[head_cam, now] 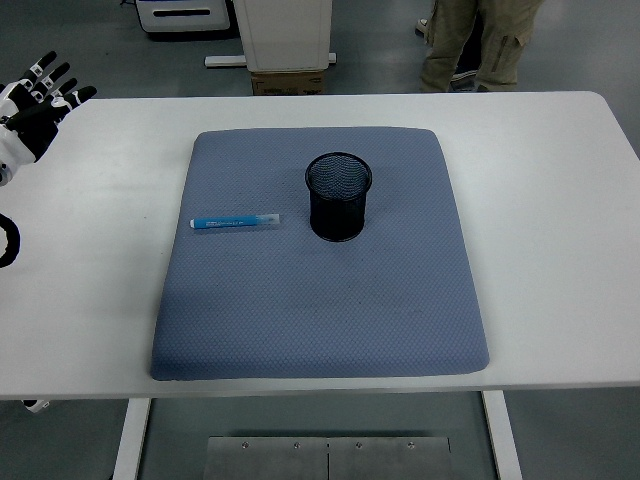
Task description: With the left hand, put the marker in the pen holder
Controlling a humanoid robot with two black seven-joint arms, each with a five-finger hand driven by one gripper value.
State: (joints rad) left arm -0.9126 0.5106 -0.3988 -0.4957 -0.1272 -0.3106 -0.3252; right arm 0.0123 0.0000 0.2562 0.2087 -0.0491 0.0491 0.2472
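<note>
a lab or test room, by the look of it: a plain white worktop [560, 200] on metal legs, a smooth grey floor [90, 50], pale equipment cabinets [282, 35] behind it, and a standing person's legs [480, 45] at the top edge.

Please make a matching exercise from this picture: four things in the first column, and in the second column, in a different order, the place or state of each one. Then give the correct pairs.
Things
1. marker
2. pen holder
3. left hand
4. mat

Places or states
A. stands upright on the mat, with nothing in it
B. is over the table's far left corner, fingers spread, holding nothing
C. lies flat on the mat, to the left of the black mesh cup
D. is grey-blue and covers the middle of the white table

Right pairs: 1-C, 2-A, 3-B, 4-D
</note>
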